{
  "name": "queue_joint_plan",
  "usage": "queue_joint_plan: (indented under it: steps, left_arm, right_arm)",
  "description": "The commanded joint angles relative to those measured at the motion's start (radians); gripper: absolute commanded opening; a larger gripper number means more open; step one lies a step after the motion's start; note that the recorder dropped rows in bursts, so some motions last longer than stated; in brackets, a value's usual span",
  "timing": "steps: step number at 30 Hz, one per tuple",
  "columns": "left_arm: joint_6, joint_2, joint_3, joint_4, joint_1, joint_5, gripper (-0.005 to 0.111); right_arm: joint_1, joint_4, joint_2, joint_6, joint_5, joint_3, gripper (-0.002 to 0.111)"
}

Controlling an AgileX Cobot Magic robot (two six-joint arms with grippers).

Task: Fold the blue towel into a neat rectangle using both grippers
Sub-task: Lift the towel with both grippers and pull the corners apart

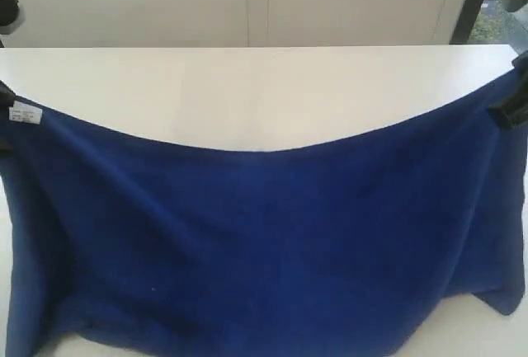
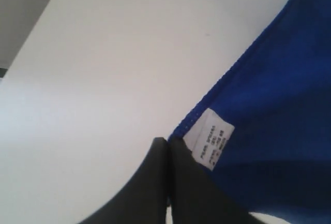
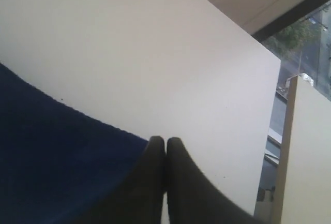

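left gripper [image 2: 166, 140]: the black jaws are clenching tight, tip against tip, and are pinching one upper corner of the blue towel [image 1: 264, 241]; the stitched hem is running straight into the tips.
right gripper [image 3: 165, 138]: the black jaws are likewise clamping together, grasping the opposite upper corner; the cloth's edge is meeting the tips from one side only, and bare tabletop is showing on the other side.
blue towel: it is hanging stretched between the two pairs of jaws. Its top edge is sagging in a shallow curve from one grip to the other, dipping lowest about midway between them. The rest is draping down below the jaws in a broad sheet, and the bottom part is lying in soft folds on the table [image 1: 247, 85].
white tag [image 2: 211, 138]: it is sitting on the hem just beside the left jaws, almost touching them; its print is too blurred to read.
table: its white top is showing beyond both pairs of jaws and above the sagging edge between them.
pale panels [image 1: 247, 2]: they are standing behind the table, well past the jaws.
window strip [image 3: 300, 32]: it is showing greenery beyond the table's far edge, off to one side of the right jaws.
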Motion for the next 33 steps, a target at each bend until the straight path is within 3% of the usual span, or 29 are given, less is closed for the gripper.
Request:
queue_joint_plan:
  steps: [1,5,10,16,22,27,33]
  left_arm:
    - [-0.135,0.095,0.007,0.194,-0.002,-0.120,0.000]
    - [-0.137,0.193,0.007,0.259,0.002,-0.230,0.000]
    - [-0.154,0.310,0.007,0.296,0.084,-0.357,0.000]
    - [-0.183,0.287,0.003,0.296,0.144,-0.431,0.000]
    - [-0.192,0.052,-0.002,0.200,0.144,-0.283,0.000]
    - [-0.153,-0.208,-0.002,0.115,0.060,-0.004,0.000]
    - [-0.082,-0.393,-0.002,0.023,0.013,0.041,0.000]
  right_arm:
    - [0.005,-0.144,0.110,0.143,-0.120,0.003,0.000]
    - [0.005,-0.217,0.229,0.179,-0.209,0.003,0.000]
    - [-0.022,-0.439,0.352,0.396,-0.256,-0.034,0.000]
    - [-0.038,-0.485,0.342,0.464,-0.247,-0.092,0.000]
    - [-0.009,-0.441,0.115,0.453,-0.102,-0.090,0.000]
    - [0.105,-0.305,-0.189,0.332,0.146,-0.090,0.000]
    - [0.146,-0.252,-0.401,0.261,0.205,-0.090,0.000]
